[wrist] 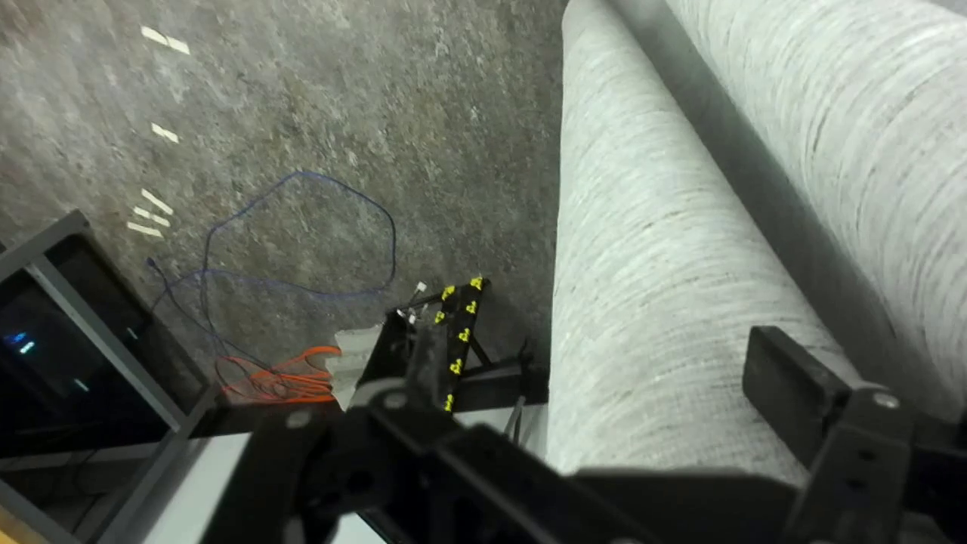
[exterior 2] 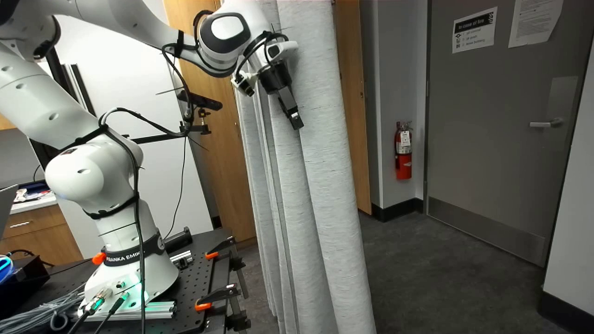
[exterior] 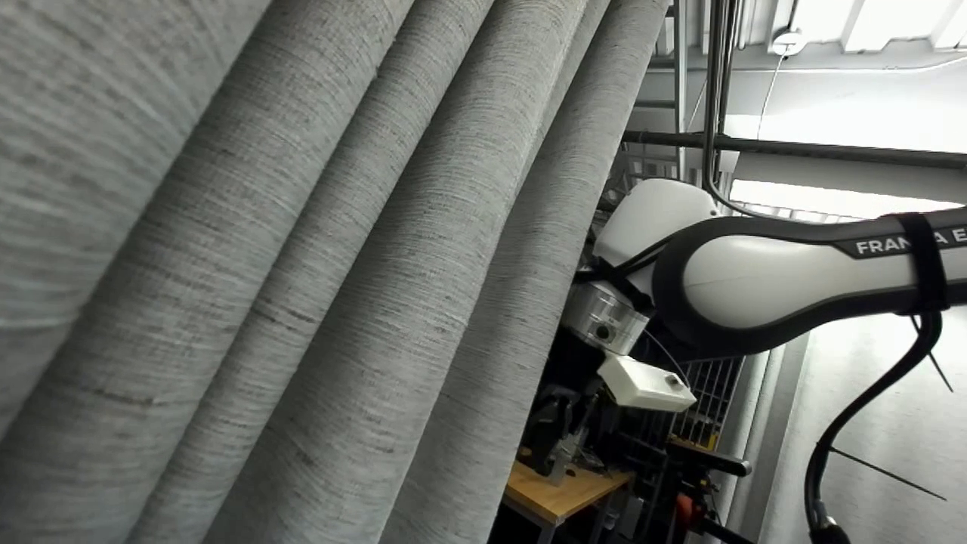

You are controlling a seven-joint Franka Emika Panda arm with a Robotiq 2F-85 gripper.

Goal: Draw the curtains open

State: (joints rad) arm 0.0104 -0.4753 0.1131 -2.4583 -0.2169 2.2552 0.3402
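Mottled gray floor (wrist: 468,151) | streaky, tubular-pleated cloth curtain (exterior 2: 306,195) hangs downward, long axis vertical | end effector (wrist: 608,372) spread wide

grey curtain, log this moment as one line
grey curtain: hanging in folds | pincer: open | wrist view: one fold between its fingers | grasp: not closed

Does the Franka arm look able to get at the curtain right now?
Probably yes: in the wrist view, the gripper is open, a fold of the curtain shows between its fingers, and nothing visible blocks the way.
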